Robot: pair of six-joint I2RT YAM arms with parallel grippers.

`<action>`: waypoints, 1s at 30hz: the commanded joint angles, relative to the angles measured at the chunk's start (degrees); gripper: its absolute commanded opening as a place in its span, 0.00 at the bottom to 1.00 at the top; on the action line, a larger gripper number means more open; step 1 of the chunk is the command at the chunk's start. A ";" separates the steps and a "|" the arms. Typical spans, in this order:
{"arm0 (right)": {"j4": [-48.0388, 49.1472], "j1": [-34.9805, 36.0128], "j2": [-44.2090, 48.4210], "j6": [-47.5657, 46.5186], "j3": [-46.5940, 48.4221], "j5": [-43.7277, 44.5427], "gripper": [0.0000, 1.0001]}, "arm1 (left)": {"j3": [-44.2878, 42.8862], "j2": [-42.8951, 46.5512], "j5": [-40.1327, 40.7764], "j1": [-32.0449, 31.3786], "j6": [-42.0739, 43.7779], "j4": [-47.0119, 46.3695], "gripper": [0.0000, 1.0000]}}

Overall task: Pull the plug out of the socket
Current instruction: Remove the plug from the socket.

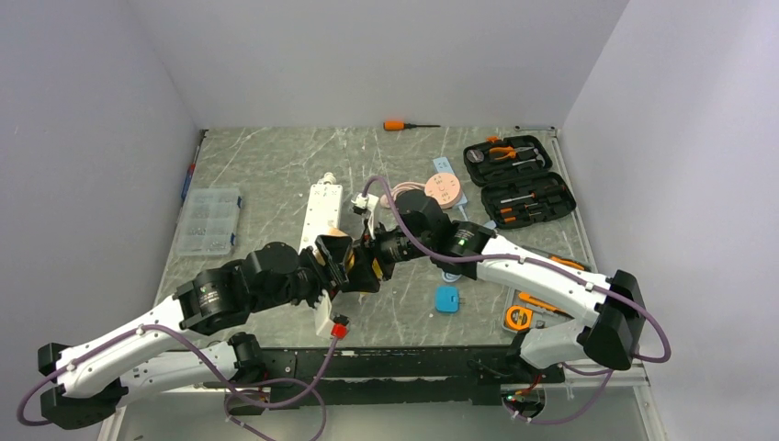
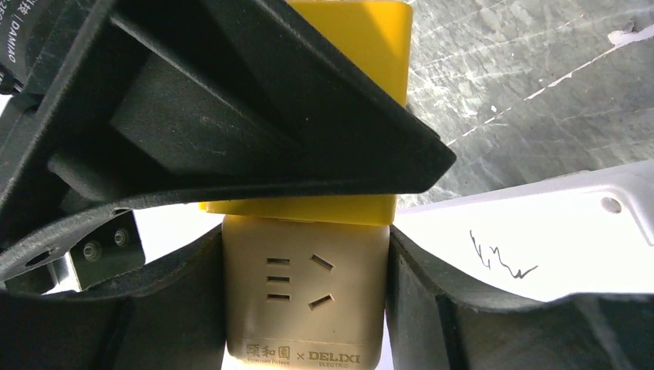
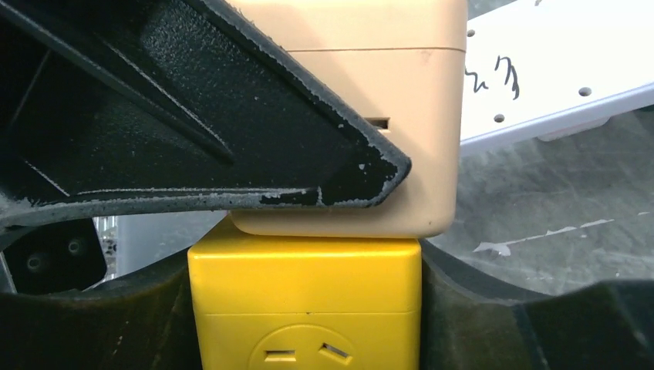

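Yellow cube [image 3: 305, 304] cropped below, beige cube [image 3: 428, 100] partly hidden.

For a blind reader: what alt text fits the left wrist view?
The left gripper clamps a beige socket cube. A yellow cube sits against its far end, partly hidden by the other arm's black finger; a white strip lies on the table behind.

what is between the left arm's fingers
A beige cube, gripped on both sides by the left fingers, a yellow cube joined to its far end; seen in the left wrist view.
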State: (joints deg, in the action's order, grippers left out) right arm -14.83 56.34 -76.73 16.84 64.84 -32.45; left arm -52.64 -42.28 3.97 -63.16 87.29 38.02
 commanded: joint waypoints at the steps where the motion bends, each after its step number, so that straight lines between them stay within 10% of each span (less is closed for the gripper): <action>1: 5.10 0.09 1.53 1.85 -0.34 -3.62 0.37 | -2.59 0.23 -0.51 -0.05 1.21 -5.24 0.00; 8: 2.16 0.09 5.60 1.67 -3.64 -1.67 0.00 | -1.72 0.39 0.02 -0.04 2.20 -4.25 0.00; 30: -6.85 0.46 17.48 8.25 -11.81 5.50 0.00 | -0.82 -2.20 7.30 2.44 5.16 -2.67 0.00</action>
State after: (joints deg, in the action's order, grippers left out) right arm -13.69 56.88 -63.92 19.97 54.59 -25.78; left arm -52.36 -46.04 -1.58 -64.14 89.78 32.29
